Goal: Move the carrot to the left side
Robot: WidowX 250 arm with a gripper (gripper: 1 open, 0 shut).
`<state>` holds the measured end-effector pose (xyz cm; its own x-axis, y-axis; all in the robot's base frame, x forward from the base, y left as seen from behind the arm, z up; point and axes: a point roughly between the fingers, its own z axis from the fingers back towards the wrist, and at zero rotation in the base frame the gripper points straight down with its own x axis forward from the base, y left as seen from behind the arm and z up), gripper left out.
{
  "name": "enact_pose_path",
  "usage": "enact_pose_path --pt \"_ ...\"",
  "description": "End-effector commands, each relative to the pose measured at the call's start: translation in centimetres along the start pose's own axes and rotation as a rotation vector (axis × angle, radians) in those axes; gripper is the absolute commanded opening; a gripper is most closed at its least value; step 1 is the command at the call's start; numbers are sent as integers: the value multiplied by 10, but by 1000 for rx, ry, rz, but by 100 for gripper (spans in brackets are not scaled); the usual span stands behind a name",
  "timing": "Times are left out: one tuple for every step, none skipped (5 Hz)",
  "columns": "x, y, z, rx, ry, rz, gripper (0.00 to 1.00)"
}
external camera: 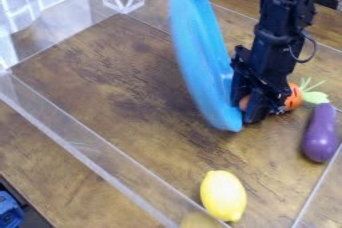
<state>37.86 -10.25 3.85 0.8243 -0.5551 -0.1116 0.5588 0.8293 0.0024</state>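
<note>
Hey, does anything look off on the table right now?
Yes. The round blue plastic plate stands tipped up on its edge against the black end effector, not flat. The small orange toy carrot lies just behind it.

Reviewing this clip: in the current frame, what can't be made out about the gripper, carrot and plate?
- Gripper: fingertips hidden behind its own dark body and the blue plate, so open or shut is unclear.
- Carrot: mostly covered by the gripper; only an orange bit and green top show, so whether it is gripped is unclear.
- Plate: tipped up on edge; what props it is hidden behind it, and its upper rim is blurred.
- Arm: cut off by the top edge.
</note>
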Motion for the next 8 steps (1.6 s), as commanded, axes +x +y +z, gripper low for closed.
enact_pose_path --pt "8 8 44 28 -90 55 0" --pt "7 11 45 28 -91 83 0" --pt "9 11 42 26 -90 97 100" --pt "26 12 35 25 -97 138 100" --pt "43 12 25 23 -105 178 100" --pt "52 0 18 18 -101 188 100" --pt "59 -11 11 17 -102 195 0" --pt "53 -10 17 16 -103 205 0"
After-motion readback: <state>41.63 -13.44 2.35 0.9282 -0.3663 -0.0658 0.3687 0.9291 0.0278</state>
